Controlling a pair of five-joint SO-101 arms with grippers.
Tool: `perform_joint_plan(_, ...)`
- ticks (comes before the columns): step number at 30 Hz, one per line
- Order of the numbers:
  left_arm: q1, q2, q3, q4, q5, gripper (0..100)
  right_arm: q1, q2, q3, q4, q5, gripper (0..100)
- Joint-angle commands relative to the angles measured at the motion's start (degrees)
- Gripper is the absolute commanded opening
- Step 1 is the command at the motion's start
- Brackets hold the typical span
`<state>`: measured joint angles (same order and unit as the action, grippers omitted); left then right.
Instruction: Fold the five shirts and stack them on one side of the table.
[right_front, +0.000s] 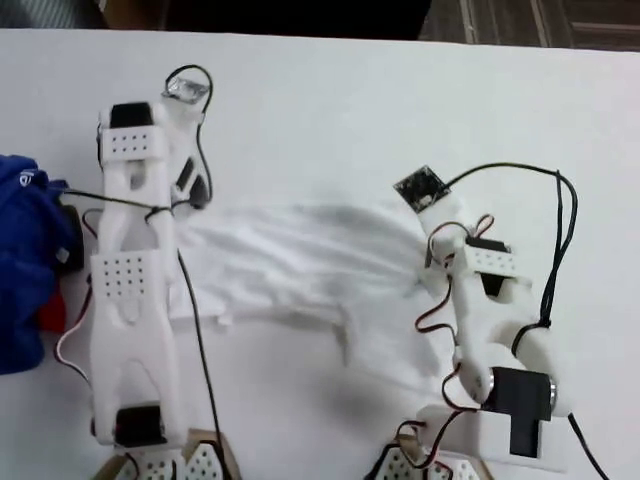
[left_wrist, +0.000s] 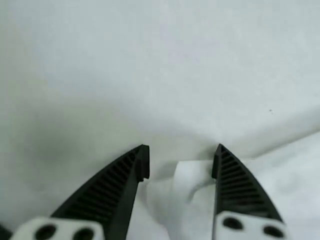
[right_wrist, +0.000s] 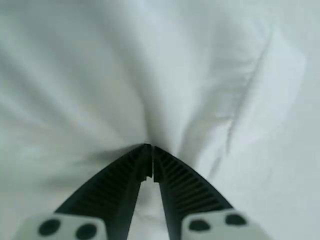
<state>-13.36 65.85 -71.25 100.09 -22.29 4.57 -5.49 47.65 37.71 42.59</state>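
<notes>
The white shirt (right_front: 300, 265) lay mid-table, drawn out in long creases between the two arms. One end reached the left arm and the other bunched under the right arm.

In the right wrist view, the shirt (right_wrist: 150, 75) rose in a ridge of folds to the right gripper (right_wrist: 152, 162). Its black ribbed fingers (right_wrist: 125, 185) were closed tip to tip, pinching the cloth between them.

In the left wrist view, the left gripper (left_wrist: 180, 162) stood well open with its two fingers (left_wrist: 120, 185) apart. A folded edge of the shirt (left_wrist: 190, 200) lay in the gap between them, unpinched. One finger was over the shirt and the other over bare table (left_wrist: 150, 60).

From above, the left gripper (right_front: 195, 188) sat at the shirt's far corner on that side, and the arm ran back along the cloth's edge to its base at the near side of the table. The right arm was bent over the other end, its wrist above the gathered cloth.

A heap of blue shirts (right_front: 22, 260) lay at the table's edge beyond the left arm, with a patch of red (right_front: 50, 315) beside it. The table (right_front: 350, 100) was white.
</notes>
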Motion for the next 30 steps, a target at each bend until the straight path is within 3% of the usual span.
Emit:
perform_joint_plan(1,0.97,-4.66,-6.29,2.29,-0.35,23,0.66,-3.12,-0.09,-0.31,0.44,2.2)
perform_joint_plan(9,3.96,-22.59,-2.33,2.46,3.25,23,-0.66,-16.13,-0.09,9.71,0.44,2.3)
perform_joint_plan(15,11.52,-41.58,27.65,2.11,3.25,23,-6.02,-37.23,2.02,23.96,0.35,2.9)
perform_joint_plan(18,12.84,-47.03,46.29,-2.90,3.52,21,-9.19,-44.44,7.38,27.82,0.35,9.5)
perform_joint_plan(22,9.49,-50.99,67.12,-14.68,3.52,17,-10.07,-49.71,16.18,28.09,0.35,20.0)
perform_joint_plan(30,4.57,-54.68,87.69,-26.02,2.73,17,-10.15,-50.42,30.24,19.91,5.80,18.7)
